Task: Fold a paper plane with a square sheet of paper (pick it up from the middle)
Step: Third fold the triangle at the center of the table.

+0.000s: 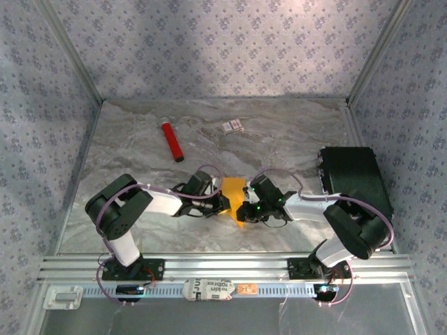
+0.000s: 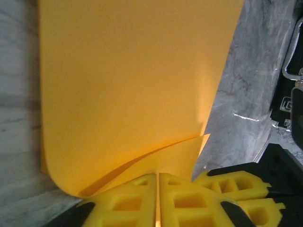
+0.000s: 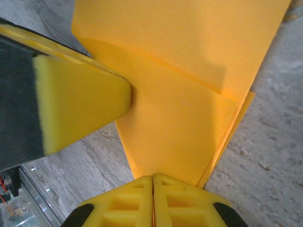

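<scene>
The orange-yellow sheet of paper (image 1: 234, 192) is folded into overlapping layers and hangs between my two grippers, low over the table's front middle. My left gripper (image 1: 225, 204) is shut on its left side. In the left wrist view the paper (image 2: 132, 85) runs into the thin slit between the yellow pads of that gripper (image 2: 157, 198). My right gripper (image 1: 246, 208) is shut on the right side. In the right wrist view the layered paper (image 3: 180, 118) enters the right gripper (image 3: 152, 198). The left arm's yellow finger (image 3: 80, 104) presses the paper from the left.
A red tube (image 1: 172, 142) lies at the back left and a small white card (image 1: 233, 126) at the back middle. A black box (image 1: 355, 180) stands at the right edge. Patterned walls close three sides, and a metal rail (image 1: 223, 266) runs along the front.
</scene>
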Tool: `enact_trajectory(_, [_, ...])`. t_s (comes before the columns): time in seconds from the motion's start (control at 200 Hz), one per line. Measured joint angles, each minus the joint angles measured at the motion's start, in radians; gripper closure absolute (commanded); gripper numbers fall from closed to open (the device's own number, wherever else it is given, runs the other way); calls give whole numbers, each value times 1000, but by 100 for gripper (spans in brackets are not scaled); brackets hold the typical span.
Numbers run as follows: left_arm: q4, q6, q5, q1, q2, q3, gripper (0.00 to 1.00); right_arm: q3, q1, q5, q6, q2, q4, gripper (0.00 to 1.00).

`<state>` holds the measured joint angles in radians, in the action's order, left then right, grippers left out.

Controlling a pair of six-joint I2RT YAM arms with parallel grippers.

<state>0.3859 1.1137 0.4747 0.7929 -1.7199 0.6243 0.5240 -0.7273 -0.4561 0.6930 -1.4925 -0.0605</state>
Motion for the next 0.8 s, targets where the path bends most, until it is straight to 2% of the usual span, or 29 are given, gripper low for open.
enact_trajectory(0.11, [-50,-16,-19,-1,26,6,83,-1,2,-5,0,-2,-4,92])
enact_trajectory(0.35, [-114,-32,-45,6,84,6,91,-1,3,-6,0,-3,-5,93])
enact_trajectory(0.799, [-137,-32,-48,26,-11,86,96,-1,5,-5,0,-3,-5,94])
